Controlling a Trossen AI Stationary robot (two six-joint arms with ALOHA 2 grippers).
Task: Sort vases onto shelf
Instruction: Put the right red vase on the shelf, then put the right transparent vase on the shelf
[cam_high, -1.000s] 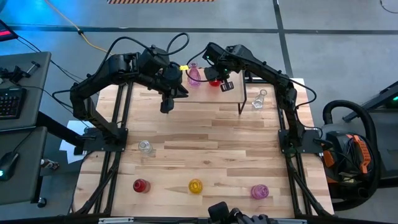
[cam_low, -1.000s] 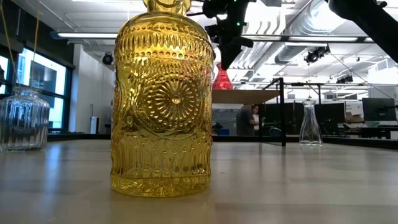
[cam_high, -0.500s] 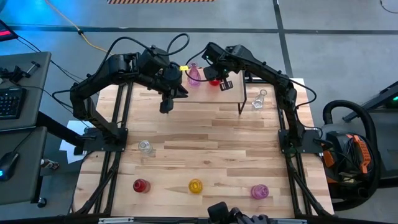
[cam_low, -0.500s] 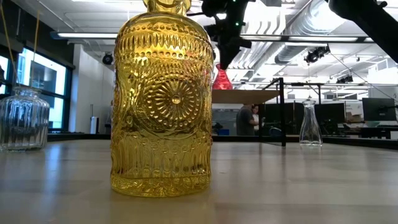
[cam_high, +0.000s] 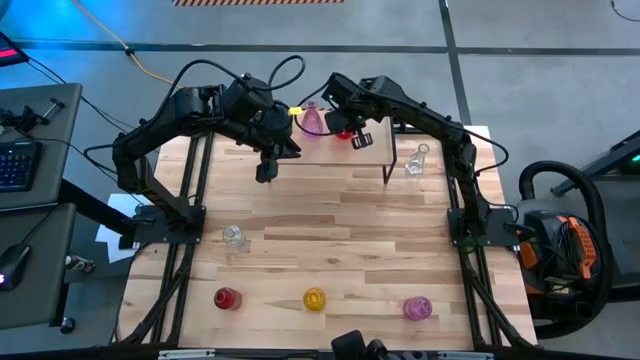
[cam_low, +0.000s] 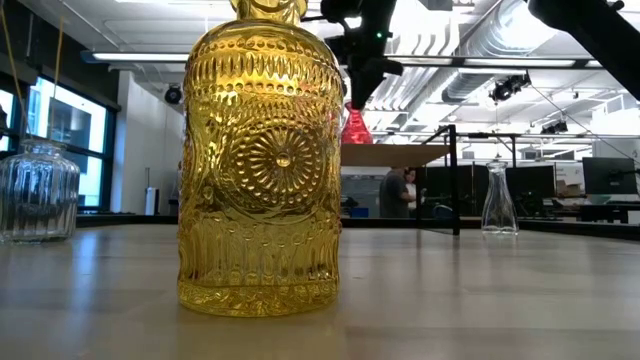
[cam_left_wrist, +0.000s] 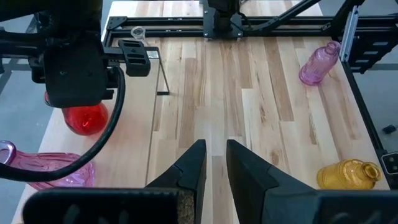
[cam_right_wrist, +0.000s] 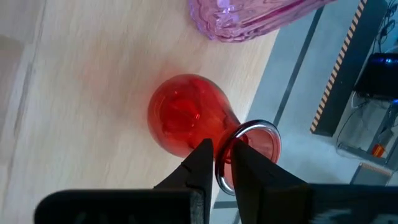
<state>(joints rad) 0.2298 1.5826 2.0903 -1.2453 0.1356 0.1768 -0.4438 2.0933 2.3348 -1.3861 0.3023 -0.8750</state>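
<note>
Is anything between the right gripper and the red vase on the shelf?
No. The right gripper is already shut on the rim of the red vase, which sits on the shelf beside a pink vase. Nothing visible lies between them.

I am two dark, near-black arms, the left arm (cam_high: 165, 125) and the right arm (cam_high: 440, 135), each built of chunky angular links with thick black cables looping free above the wrist housings. My left jaws (cam_left_wrist: 211, 171) are two matte black wedge-shaped fingers tapering to blunt tips, backed by a wide black crossbar, and my right jaws (cam_right_wrist: 222, 163) have the same plain black form. A small yellow tag (cam_high: 296, 110) sits near my left wrist, a white-labelled black block (cam_high: 362, 138) hangs by my right wrist, and a tiny green light (cam_low: 379, 37) glows on the housing in the low view.
</note>
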